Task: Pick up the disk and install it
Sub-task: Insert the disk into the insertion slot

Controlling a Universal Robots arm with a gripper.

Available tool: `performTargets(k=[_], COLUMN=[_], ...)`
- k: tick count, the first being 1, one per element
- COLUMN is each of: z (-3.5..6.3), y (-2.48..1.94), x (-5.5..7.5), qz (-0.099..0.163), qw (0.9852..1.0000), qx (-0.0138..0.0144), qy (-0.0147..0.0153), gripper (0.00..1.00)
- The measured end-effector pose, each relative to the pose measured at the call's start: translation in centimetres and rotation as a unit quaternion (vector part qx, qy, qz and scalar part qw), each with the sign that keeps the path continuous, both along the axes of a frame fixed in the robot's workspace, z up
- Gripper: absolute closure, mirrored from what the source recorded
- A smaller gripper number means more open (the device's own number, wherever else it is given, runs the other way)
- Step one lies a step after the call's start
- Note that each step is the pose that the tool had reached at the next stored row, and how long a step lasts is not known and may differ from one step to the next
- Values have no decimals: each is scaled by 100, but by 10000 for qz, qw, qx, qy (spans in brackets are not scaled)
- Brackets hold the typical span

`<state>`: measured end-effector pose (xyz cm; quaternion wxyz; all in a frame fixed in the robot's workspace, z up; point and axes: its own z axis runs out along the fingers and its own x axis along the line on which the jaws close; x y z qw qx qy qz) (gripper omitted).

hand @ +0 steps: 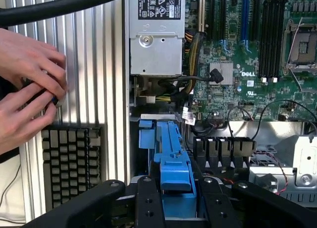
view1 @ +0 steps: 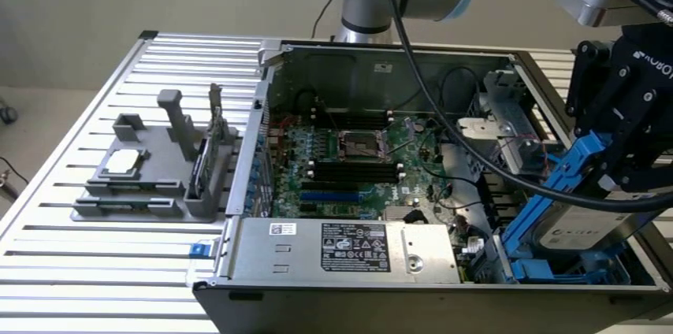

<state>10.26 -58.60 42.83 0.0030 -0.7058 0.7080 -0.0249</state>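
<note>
A grey fixture sits on the worktop, well apart from the end effector. Across the open computer case, the end effector is clamped on the blue carrier of the disk, which hangs tilted just above the drive bay beneath it. Seating it cleanly likely means squaring carrier to bay and keeping clear of the black cable.
</note>
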Motion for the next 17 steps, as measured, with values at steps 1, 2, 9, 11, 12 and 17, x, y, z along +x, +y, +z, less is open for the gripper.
performTargets(k=[1,2,9,11,12,17], z=[-10,-21,-75,-92,-100,-142], y=[4,9,43,50,54,61], x=[0,-1,-8,-9,-9,-13], qz=[0,0,-1,-3,-3,-4], qw=[10000,10000,10000,10000,10000,10000], qx=[-4,-5,-12,-12,-12,-13], qy=[0,0,0,-1,0,0], gripper=[67,67,67,67,67,67])
